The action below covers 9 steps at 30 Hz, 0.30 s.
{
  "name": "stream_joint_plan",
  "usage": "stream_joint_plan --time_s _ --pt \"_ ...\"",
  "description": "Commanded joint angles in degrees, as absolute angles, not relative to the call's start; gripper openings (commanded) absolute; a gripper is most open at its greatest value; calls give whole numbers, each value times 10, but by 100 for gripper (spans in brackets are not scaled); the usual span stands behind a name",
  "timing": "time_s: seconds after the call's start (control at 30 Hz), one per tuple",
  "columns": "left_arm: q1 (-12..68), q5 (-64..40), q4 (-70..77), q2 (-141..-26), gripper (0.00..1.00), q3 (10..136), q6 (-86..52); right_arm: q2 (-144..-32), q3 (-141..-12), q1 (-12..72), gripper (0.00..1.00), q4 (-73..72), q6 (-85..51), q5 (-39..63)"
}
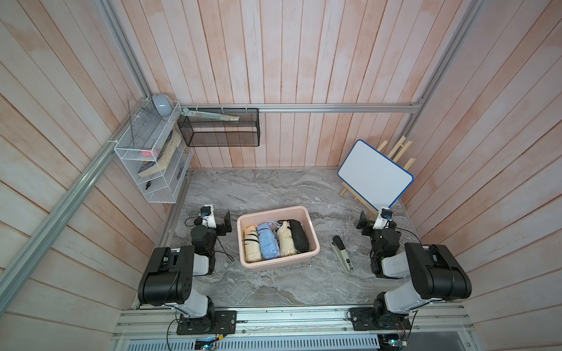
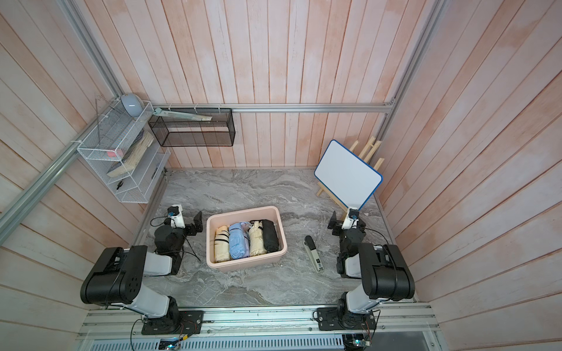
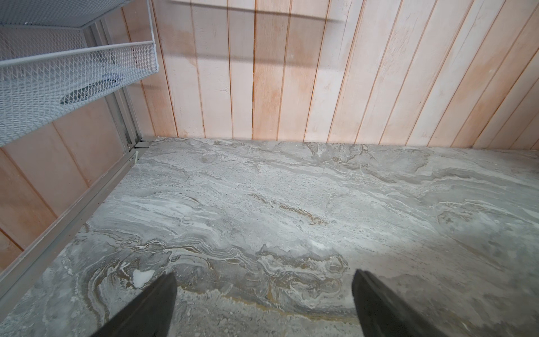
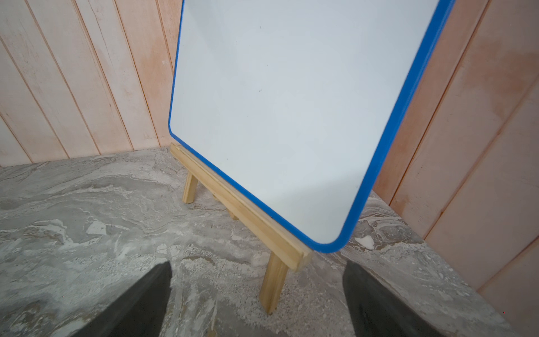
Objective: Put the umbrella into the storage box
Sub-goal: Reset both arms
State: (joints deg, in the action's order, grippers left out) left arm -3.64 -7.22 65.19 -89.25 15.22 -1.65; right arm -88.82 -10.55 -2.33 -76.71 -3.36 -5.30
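left jaws: only my two dark tips show, the rest cropped | right jaws: likewise | white wire rack (image 3: 73,67): cropped, dark item behind its mesh unidentifiable | whiteboard (image 4: 291,116): upper part cropped, hides most of the wooden easel (image 4: 242,210) | stapler (image 1: 342,253): label too small to read | umbrellas (image 1: 275,240): undersides hidden inside the storage box (image 1: 273,265)

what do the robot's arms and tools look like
The left arm and right arm are chunky black rounded joints joined by white tube-like links, each bolted on a black base plate. Thin black cables trail from them. Each wrist carries a small white camera block with a blue spot. The left tool and right tool have dark, tapering fingers.
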Motion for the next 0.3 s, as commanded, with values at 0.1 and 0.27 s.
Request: stream_joint_plan --time_s 0.1,0.27 --pt "-35 -73 664 -895 100 160 -10 -896 -124 -18 98 -764 -30 -58" --pt "-35 -73 663 -894 100 160 -10 -894 -119 -18 98 -769 -29 -57"
